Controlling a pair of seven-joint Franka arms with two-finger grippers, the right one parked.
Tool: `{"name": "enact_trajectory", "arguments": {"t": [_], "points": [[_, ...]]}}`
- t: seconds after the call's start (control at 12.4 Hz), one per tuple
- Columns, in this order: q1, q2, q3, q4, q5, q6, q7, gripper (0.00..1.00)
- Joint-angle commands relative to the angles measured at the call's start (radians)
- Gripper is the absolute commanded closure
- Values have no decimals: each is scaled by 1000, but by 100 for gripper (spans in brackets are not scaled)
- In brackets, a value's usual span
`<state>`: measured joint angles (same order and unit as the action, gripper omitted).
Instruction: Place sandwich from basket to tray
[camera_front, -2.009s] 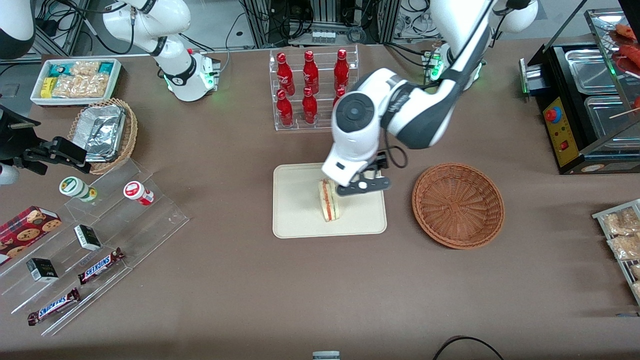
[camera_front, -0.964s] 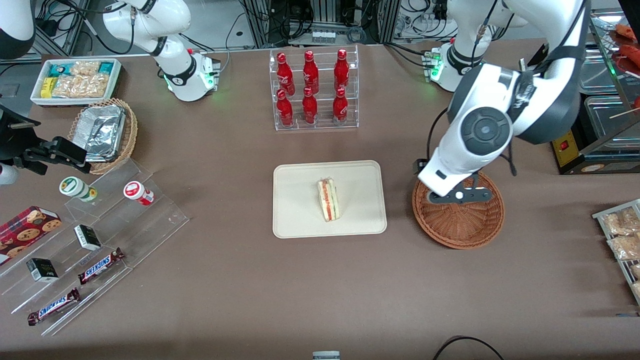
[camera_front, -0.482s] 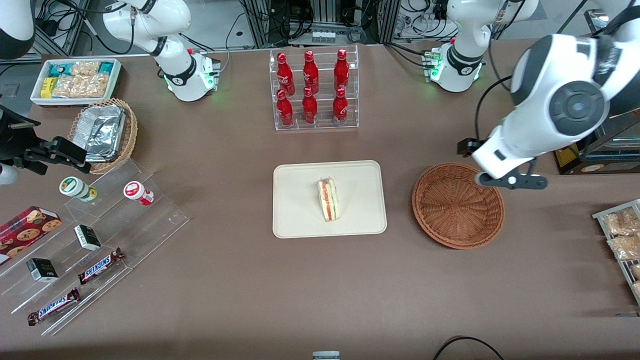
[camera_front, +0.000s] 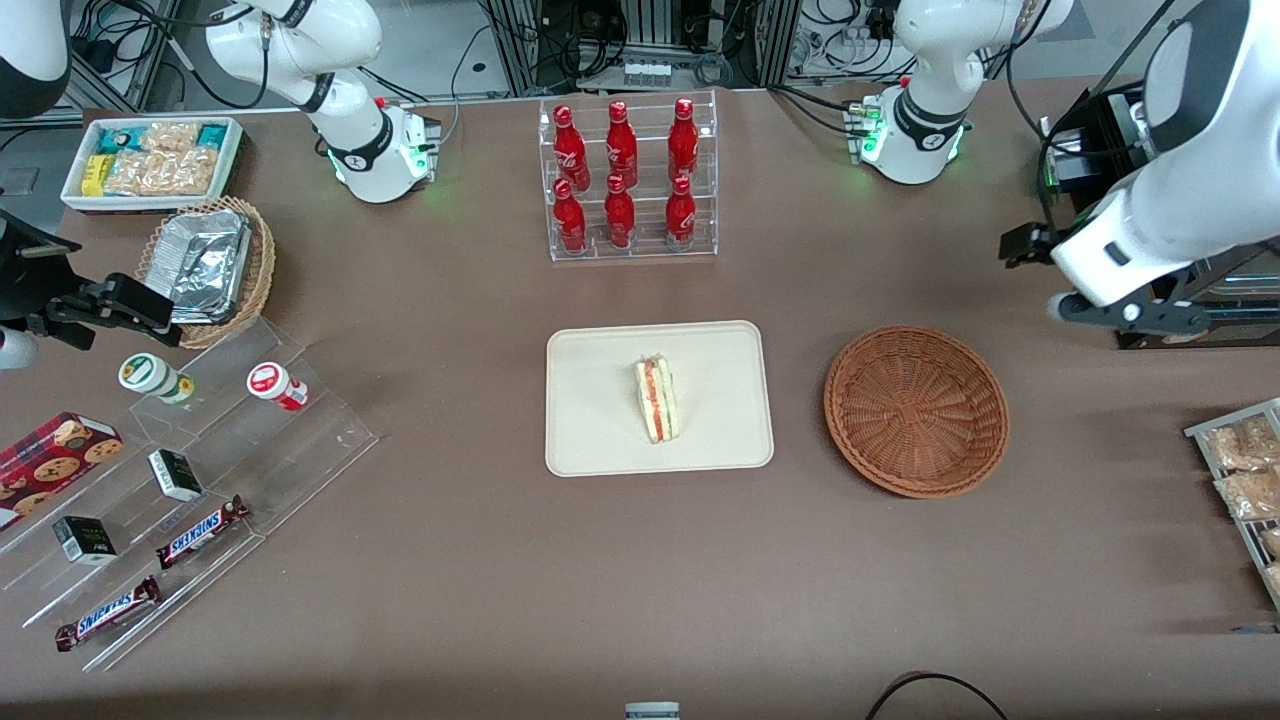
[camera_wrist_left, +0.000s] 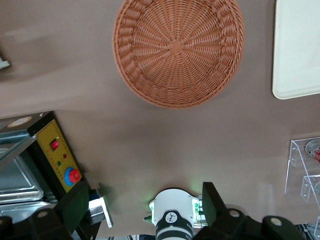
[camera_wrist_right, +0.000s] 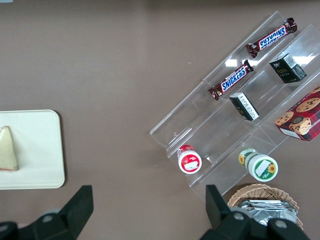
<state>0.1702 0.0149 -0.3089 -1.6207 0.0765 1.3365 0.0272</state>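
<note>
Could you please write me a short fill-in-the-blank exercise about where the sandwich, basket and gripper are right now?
1. The sandwich lies on the ____.
2. The reddish-brown wicker basket holds ____.
3. The gripper, its fingers open, hovers toward the working arm's end of the table, ____ from the front camera than the basket.
4. The rack of red bottles stands farther from the front camera than the ____.

Missing words: tray; nothing; farther; tray
</note>
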Motion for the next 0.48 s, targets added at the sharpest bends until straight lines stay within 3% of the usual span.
{"name": "enact_trajectory", "arguments": {"t": [0.0, 0.4], "points": [[32, -65, 11, -25, -1, -3, 23, 0], [35, -72, 91, -11, -23, 18, 26, 0]]}}
